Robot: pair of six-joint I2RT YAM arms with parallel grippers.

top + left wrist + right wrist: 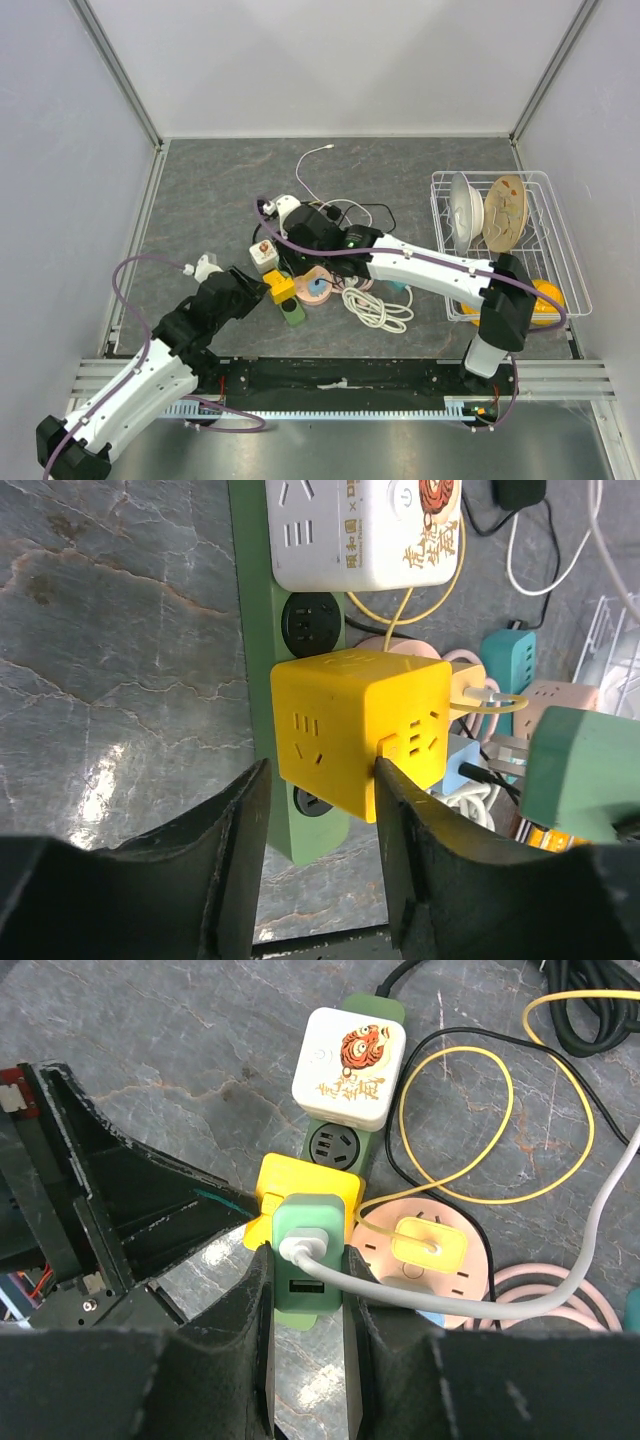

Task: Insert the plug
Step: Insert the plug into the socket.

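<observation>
While pinching green plug (307, 1260), right claw (305, 1290).

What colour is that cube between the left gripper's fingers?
Yellow cube; clearest in the left wrist view.

Grey stone table (210, 190) bears green power strip (258, 600), cables (378, 305)

R gripper (308, 1310) clamped on green plug (308, 1260) w/ grey cord, bottom center, apart from yellow cube adapter (300, 1185). White adapter (353, 1068) on green strip (345, 1140), top center.
</observation>
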